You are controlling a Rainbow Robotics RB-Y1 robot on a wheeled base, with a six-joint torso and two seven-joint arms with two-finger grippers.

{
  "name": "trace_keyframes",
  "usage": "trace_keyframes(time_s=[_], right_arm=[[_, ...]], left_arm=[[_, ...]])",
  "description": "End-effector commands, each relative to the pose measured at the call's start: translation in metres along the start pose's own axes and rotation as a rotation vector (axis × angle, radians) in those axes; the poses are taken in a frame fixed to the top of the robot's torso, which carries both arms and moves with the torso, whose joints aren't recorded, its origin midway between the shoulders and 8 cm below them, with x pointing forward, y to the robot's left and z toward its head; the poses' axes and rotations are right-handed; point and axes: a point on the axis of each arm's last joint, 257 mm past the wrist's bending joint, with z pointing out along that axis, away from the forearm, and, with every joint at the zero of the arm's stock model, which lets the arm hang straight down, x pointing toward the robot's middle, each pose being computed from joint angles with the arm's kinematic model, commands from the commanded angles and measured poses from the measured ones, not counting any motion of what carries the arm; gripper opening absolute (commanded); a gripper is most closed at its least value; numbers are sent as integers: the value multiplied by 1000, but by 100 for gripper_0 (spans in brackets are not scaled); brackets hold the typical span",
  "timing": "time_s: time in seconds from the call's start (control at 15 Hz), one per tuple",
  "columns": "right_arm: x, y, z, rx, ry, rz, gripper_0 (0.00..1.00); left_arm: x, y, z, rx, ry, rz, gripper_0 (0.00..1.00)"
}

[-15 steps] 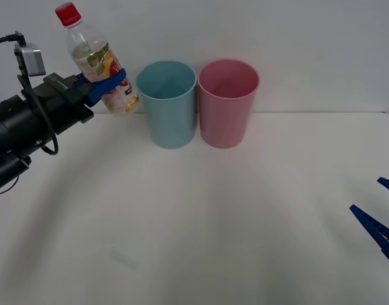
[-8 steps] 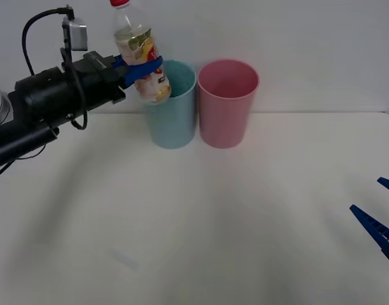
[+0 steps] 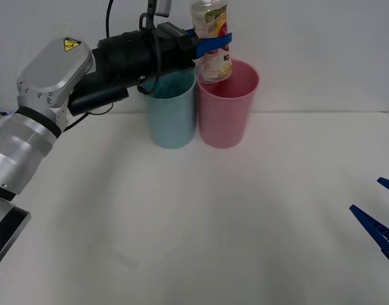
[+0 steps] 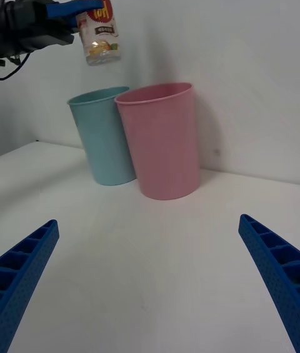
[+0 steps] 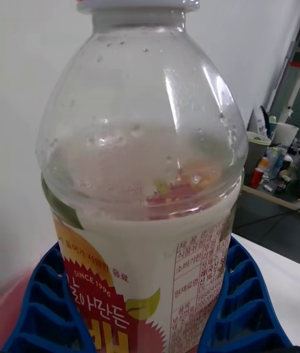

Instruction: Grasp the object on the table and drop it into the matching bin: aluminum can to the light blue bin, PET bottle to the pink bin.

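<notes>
front: high, looking down | wrists: low, close | shared: pink bin (image 3: 227, 108) (image 4: 162, 140)

The bottle (image 3: 211, 39) is clear plastic with a red cap and a white-and-orange label carrying a green leaf and a red patch at its middle. Blue ribbed fingers (image 5: 37, 303) of the left claw (image 3: 210, 43) wrap its label. Below it stands the pink bin (image 3: 227, 105), with the light blue bin (image 3: 171, 108) at its 9 o'clock. The desk (image 3: 245, 222) is plain white. The right claw (image 3: 382, 213) is blue too, at the desk's 4 o'clock edge.
</notes>
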Motion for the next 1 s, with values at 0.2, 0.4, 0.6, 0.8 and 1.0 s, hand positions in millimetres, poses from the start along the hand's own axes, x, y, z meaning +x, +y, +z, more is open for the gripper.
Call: trace_keyframes(time_s=[0.2,0.4,0.6,0.8,1.0], right_arm=[[0,0,0,0,0,0,100],[0,0,0,0,0,0,100],[0,0,0,0,0,0,100],[0,0,0,0,0,0,100],[0,0,0,0,0,0,100]], left_arm=[[-4,12,48,-55,20,76,2],[-6,22,66,-109,27,82,2],[-10,35,72,-185,0,93,3],[-12,41,74,-225,-14,104,2],[-12,40,77,-231,-17,109,3]])
